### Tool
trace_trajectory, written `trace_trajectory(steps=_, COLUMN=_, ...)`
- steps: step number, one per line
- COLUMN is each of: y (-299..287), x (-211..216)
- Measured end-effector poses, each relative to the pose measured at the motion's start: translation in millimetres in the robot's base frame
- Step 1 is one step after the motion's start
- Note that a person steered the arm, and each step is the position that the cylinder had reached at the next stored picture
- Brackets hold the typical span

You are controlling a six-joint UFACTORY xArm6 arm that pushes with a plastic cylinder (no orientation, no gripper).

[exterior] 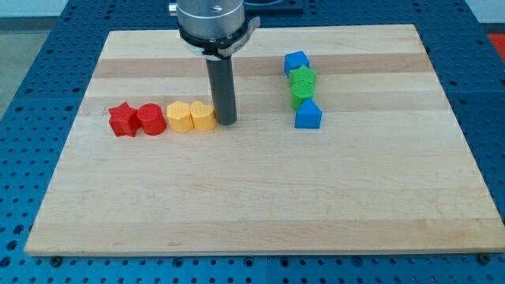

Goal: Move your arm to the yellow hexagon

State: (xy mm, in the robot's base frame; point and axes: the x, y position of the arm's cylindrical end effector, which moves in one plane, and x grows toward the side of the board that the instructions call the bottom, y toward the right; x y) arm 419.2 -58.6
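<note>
The yellow hexagon [181, 117] lies left of the board's middle, in a row of blocks. A second yellow block [203, 116], heart-like in shape, touches its right side. My tip [226, 123] is on the board just right of that second yellow block, touching or nearly touching it. The hexagon is one block-width to the left of my tip. To the left of the hexagon are a red round block [151, 119] and a red star [121, 119].
At the view's upper right stands a column of blocks: a blue cube [297, 62], a green star [303, 78], a green round block [301, 99] and a blue triangular block [308, 115]. The wooden board [260, 197] lies on a blue perforated table.
</note>
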Motion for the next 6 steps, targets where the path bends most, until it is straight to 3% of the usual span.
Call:
trace_trajectory(steps=2, y=4, x=14)
trace_trajectory(steps=3, y=3, x=45)
trace_trajectory(steps=6, y=-58, x=60)
